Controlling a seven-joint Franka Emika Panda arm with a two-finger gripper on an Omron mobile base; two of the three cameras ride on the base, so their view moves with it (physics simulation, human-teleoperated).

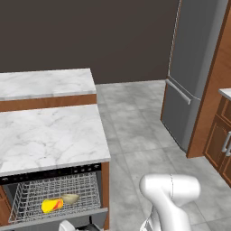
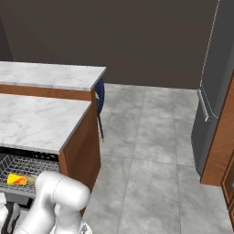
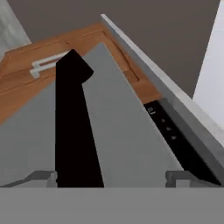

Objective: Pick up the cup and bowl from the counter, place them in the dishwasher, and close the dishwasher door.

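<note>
The yellow cup (image 1: 52,205) lies on its side in the dishwasher's grey wire rack (image 1: 27,198), with the olive-tan bowl (image 1: 70,197) touching it on the right. The cup (image 2: 17,179) also shows in the right base view, in the rack under the counter (image 2: 36,121). The rack stands pulled out below the white marble counter (image 1: 49,135) and its black control strip (image 1: 54,173). In the hand view the grey dishwasher door (image 3: 127,140) slopes close ahead with its black bar handle (image 3: 72,127). My gripper (image 3: 111,178) is open and empty, the handle rising between its fingertips, nearer the left one.
A higher, narrower marble slab (image 1: 43,83) stands behind the counter. A tall grey fridge (image 1: 189,67) and wood cabinets (image 1: 221,135) line the right side. Grey tiled floor (image 1: 135,131) lies between them. A dark blue chair (image 2: 99,98) is tucked beside the higher slab.
</note>
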